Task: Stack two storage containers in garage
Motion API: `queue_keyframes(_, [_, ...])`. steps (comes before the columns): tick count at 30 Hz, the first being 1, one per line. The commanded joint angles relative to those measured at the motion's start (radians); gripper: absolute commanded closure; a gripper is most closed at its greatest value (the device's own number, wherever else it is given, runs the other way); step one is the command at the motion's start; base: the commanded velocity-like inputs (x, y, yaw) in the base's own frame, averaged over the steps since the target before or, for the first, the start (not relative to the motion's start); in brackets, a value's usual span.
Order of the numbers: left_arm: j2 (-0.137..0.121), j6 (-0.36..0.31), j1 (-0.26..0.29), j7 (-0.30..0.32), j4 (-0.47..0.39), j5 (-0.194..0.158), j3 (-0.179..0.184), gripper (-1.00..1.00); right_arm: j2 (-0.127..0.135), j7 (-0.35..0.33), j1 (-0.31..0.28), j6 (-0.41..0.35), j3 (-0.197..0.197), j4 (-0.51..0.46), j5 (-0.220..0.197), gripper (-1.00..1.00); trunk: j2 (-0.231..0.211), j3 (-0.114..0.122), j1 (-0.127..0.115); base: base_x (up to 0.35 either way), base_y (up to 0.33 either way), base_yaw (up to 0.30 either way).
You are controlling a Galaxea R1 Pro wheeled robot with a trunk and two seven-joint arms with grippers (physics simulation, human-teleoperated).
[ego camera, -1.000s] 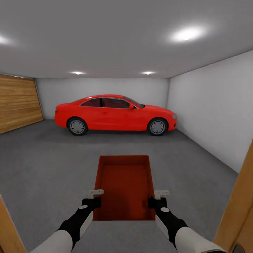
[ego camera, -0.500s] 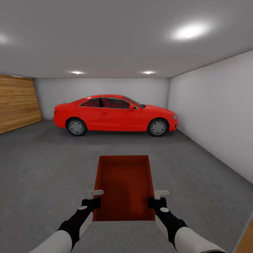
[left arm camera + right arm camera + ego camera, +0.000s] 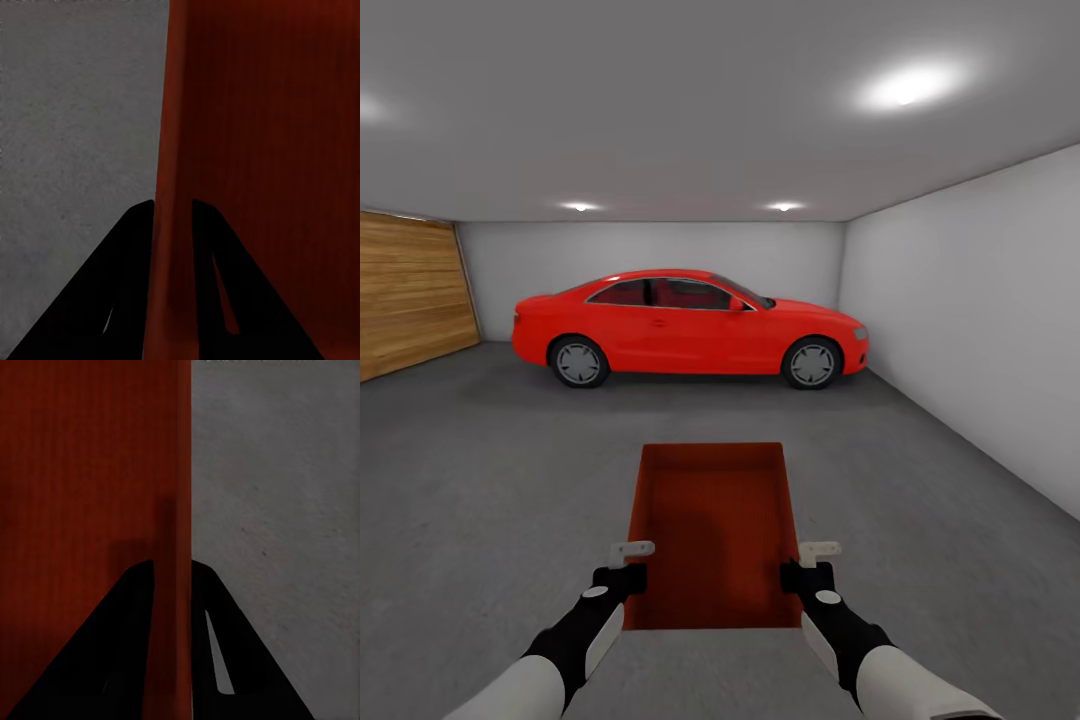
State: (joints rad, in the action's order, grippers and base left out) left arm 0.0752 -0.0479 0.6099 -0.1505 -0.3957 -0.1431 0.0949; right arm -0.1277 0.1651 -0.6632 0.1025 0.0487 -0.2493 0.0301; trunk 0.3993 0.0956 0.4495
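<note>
I am in the garage, carrying one orange-red storage container (image 3: 712,530) level in front of me above the grey concrete floor (image 3: 480,480). My left gripper (image 3: 626,572) is shut on the container's left wall, which passes between its dark fingers (image 3: 135,247) in the left wrist view. My right gripper (image 3: 804,572) is shut on the right wall, and the right wrist view has that wall (image 3: 174,585) clamped between its fingers (image 3: 210,607). The container (image 3: 270,150) is lidless with a ribbed bottom (image 3: 75,495).
A red car (image 3: 688,328) is parked across the far end of the garage. A wooden plank wall (image 3: 410,300) lies to the left and a white wall (image 3: 980,320) to the right. Open floor stretches between me and the car.
The view has advanced into the garage: the orange-wood door frame at the lower corners has slid out of the picture. Both grippers hold the container as before.
</note>
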Motion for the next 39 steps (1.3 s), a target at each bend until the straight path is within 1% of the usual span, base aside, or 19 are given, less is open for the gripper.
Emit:
queue_keyframes(1, [-0.002, -0.006, 0.001, -0.013, -0.008, -0.005, 0.003, 1.0, 0.001, 0.008, 0.0, 0.002, 0.011, 0.004, -0.003, 1.0, 0.001, 0.0, 0.001, 0.128, 0.08, 0.0])
queue_keyframes(11, [-0.002, -0.006, 0.001, -0.013, -0.007, -0.006, 0.004, 1.0, 0.001, 0.008, 0.0, 0.002, 0.01, 0.004, -0.001, 1.0, 0.001, 0.0, 0.001, 0.067, 0.013, 0.0])
queue_keyframes(12, [-0.002, -0.006, 0.001, -0.013, -0.023, 0.019, -0.021, 1.0, 0.001, 0.008, 0.0, 0.002, 0.045, 0.004, -0.049, 1.0, 0.001, 0.0, 0.001, 0.01, 0.001, 0.0])
queue_keyframes(24, [-0.001, -0.006, 0.001, -0.013, -0.021, 0.019, -0.022, 1.0, 0.002, 0.008, 0.0, 0.002, 0.045, 0.004, -0.049, 1.0, 0.001, 0.0, 0.001, 0.009, 0.0, 0.0])
queue_keyframes(39, [-0.003, -0.006, 0.001, -0.013, -0.019, 0.019, -0.021, 1.0, 0.002, 0.008, 0.0, 0.001, 0.045, 0.004, -0.047, 1.0, 0.001, 0.0, 0.001, 0.308, 0.0, 0.0])
